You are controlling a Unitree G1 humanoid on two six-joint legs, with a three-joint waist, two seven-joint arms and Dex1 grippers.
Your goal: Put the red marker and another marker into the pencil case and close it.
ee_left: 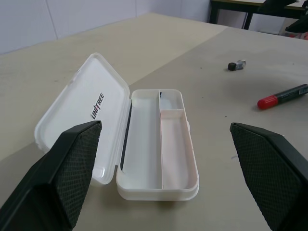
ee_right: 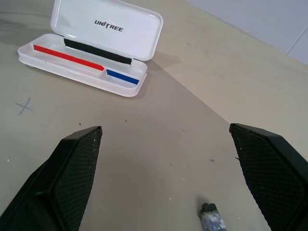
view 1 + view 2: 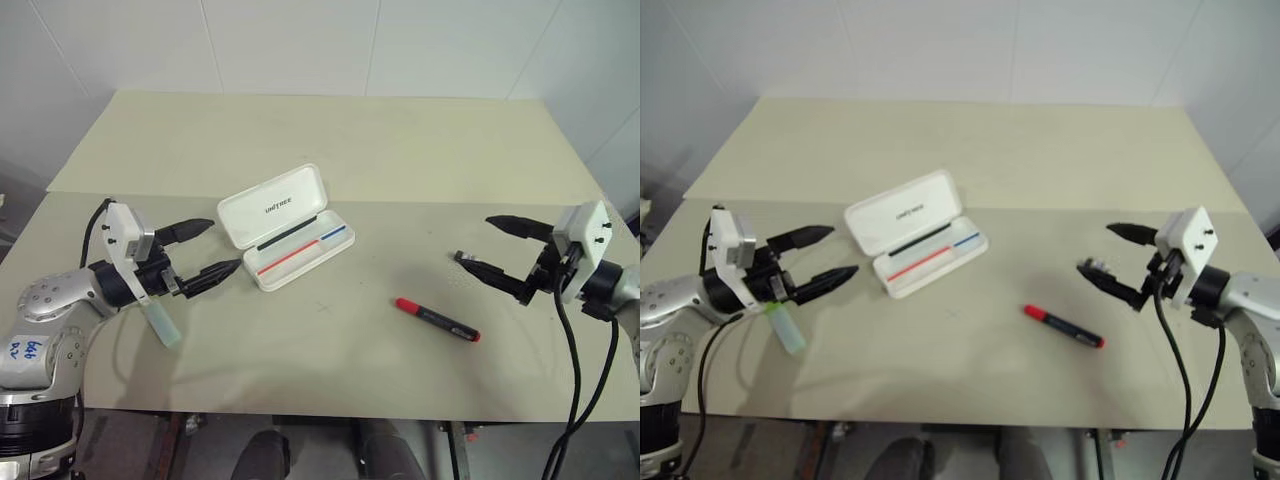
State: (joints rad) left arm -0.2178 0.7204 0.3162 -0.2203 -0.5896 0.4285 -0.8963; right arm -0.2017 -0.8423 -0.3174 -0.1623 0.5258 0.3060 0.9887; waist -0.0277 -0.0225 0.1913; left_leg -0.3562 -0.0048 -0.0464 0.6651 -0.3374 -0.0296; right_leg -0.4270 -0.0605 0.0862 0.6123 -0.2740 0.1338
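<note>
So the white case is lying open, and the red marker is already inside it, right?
Not quite. The pencil case is open, but the red marker lies on the table outside it, nearer the right arm. The red inside the case is just a stripe. The left eye view shows this.

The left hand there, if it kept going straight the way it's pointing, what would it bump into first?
Probably the open pencil case: it lies straight ahead of the open left hand, with bare table between them.

White pencil case (image 3: 285,226) showing red, blue and black stripes, red-capped black red marker (image 3: 437,319), pale bluish another marker (image 3: 785,326) wearing lime cap, beige desk (image 3: 330,140)
</note>
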